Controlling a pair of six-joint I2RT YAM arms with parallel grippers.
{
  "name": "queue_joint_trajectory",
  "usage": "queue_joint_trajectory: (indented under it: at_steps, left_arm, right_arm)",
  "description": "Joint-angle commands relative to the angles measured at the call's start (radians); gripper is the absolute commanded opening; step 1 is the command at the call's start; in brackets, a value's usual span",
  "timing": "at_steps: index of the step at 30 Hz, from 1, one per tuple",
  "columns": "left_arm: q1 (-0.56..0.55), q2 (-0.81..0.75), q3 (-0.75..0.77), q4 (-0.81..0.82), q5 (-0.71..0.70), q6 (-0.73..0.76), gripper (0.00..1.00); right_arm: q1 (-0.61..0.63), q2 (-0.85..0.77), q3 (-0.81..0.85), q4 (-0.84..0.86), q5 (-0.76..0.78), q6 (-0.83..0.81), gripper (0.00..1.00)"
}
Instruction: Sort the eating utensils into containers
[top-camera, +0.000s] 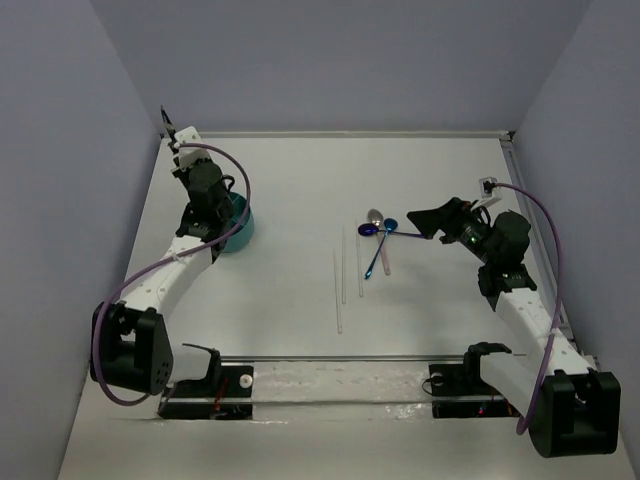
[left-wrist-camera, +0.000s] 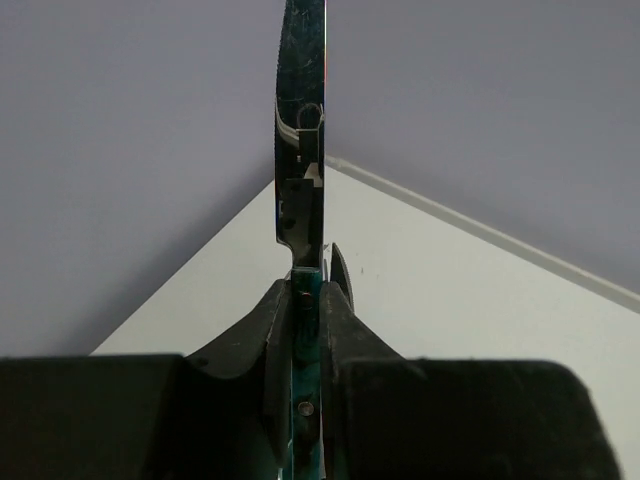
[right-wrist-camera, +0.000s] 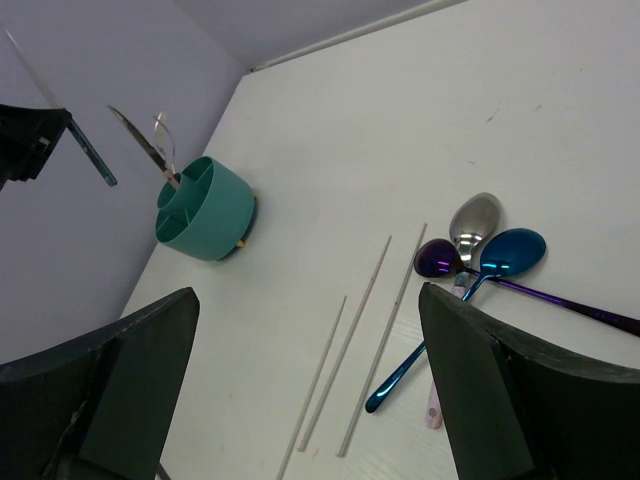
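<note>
My left gripper (left-wrist-camera: 308, 292) is shut on the teal handle of a knife (left-wrist-camera: 300, 150), whose blade points up; it hangs above the table's far left corner (top-camera: 180, 143), beyond the round teal container (top-camera: 240, 230) (right-wrist-camera: 205, 212). A knife and another silver utensil (right-wrist-camera: 150, 150) stand in that caddy. Three pale chopsticks (top-camera: 342, 285) (right-wrist-camera: 355, 335) lie mid-table. To their right lie a silver spoon (right-wrist-camera: 475, 215), a purple spoon (right-wrist-camera: 437, 258) and a blue spoon (right-wrist-camera: 512, 250) in a cluster (top-camera: 382, 228). My right gripper (top-camera: 427, 220) (right-wrist-camera: 308, 340) hovers open just right of the spoons, holding nothing.
A pink handle (right-wrist-camera: 435, 410) pokes out under the blue spoon's stem. Purple walls enclose the table on the left, back and right. A metal rail (top-camera: 340, 358) runs along the near edge between the arm bases.
</note>
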Motion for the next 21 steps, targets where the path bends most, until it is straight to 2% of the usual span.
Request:
queue_joint_trajectory:
  at_steps: [1,14,21]
  left_arm:
    - [0.015,0.032,-0.032,0.174,-0.058,0.069,0.0]
    - [0.015,0.106,-0.064,0.214,-0.124,-0.046,0.0]
    - [-0.004,0.126,-0.072,0.242,-0.143,-0.039,0.0]
  right_arm:
    - [0.002,-0.002,0.0,0.063,-0.013,-0.005,0.97]
    - [0.002,-0.004,0.003,0.06,-0.021,-0.005,0.97]
    - [0.002,-0.013,0.003,0.061,-0.024,-0.003,0.97]
